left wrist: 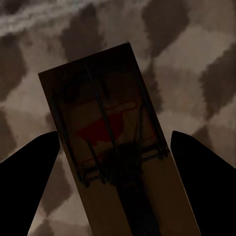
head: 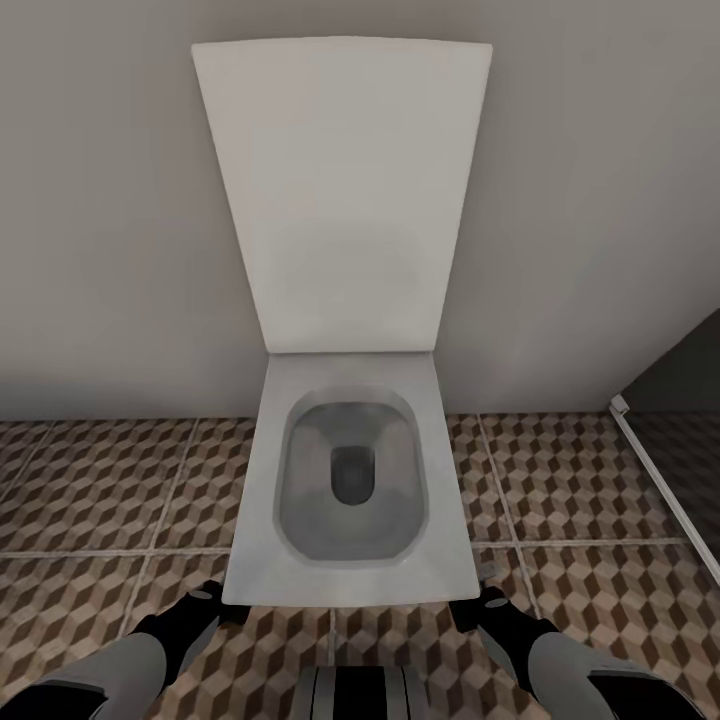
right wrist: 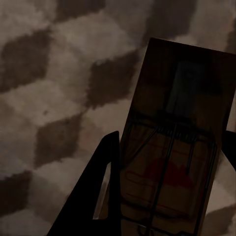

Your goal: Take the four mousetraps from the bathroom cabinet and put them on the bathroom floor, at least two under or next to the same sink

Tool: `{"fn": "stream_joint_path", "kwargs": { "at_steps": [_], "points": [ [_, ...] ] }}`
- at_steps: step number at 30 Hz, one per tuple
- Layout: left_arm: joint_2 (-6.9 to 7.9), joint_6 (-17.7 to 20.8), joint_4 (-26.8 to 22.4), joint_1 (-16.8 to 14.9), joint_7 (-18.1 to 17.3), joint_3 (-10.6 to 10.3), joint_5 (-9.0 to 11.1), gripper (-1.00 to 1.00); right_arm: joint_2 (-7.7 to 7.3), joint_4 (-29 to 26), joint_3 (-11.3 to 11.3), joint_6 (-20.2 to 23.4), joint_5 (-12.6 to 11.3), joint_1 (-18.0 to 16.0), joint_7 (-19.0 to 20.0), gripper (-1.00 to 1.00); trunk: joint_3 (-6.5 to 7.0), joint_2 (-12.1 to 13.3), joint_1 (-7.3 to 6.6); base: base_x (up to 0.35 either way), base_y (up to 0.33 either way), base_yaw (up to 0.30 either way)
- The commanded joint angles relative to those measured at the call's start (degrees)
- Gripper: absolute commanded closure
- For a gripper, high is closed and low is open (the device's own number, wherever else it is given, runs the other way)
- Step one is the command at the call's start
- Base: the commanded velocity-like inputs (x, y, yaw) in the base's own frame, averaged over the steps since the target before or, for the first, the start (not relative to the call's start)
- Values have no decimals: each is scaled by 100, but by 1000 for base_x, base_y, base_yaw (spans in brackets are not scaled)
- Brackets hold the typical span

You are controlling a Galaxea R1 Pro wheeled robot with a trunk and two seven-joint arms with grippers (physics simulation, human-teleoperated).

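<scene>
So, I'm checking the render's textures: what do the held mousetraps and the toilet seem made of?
Left mousetrap: matte brown wood-like board, dark wire that looks metal, red mark. Right mousetrap: same look. Toilet: smooth white, faintly glossy, probably ceramic; lid could be plastic.

No readable text, label or number anywhere; just a wordless red mark on each mousetrap (left wrist: pixel 110 147) board
</scene>
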Motion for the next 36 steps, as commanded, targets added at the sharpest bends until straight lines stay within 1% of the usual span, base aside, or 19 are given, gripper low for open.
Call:
{"fn": "stream_joint_path", "kwargs": {
  "at_steps": [1,12,16,17,18,19,20,21,24,27,36],
  "points": [
    [4,27,-15,1,-18,-11,-57,100,2,-5,-29,22,47,-1,-11,100,-3,-1,-1,0,0,0],
    [17,-94,12,1,-18,64,85,100,-48,-4,-37,-12,26,0,-11,100,-3,-1,-1,0,0,0],
    [15,-219,95,1,-23,74,321,100,-78,2,-38,-32,-1,2,-12,100,-3,-1,-1,0,0,0],
    [17,-260,123,1,-24,71,433,100,-89,2,-39,-35,-9,1,-11,100,-3,-1,-1,0,0,0],
    [19,-279,134,1,-25,71,492,100,-94,2,-41,-38,-13,1,-11,100,-3,-1,-1,0,0,0],
    [23,-307,153,1,-26,66,609,100,-101,5,-43,-43,-22,0,-13,100,-3,-1,-1,0,0,0],
    [24,-317,160,1,-26,64,664,100,-103,8,-44,-50,-25,0,-14,100,-3,-1,-1,0,0,0],
    [26,-335,169,1,-26,62,760,100,-107,21,-47,-70,-30,0,-14,100,-3,-1,-1,0,0,0],
    [28,-357,180,1,-27,60,869,100,-111,72,-55,-151,-39,0,-18,100,-3,-1,-1,0,0,0],
    [29,-369,188,1,-27,59,921,100,-112,109,-61,-227,-44,-1,-19,100,-3,-1,-1,0,0,0],
    [37,-389,228,1,-27,58,953,100,-113,155,-72,-265,-54,9,-20,100,-3,-1,-1,0,0,0]
  ]
}}
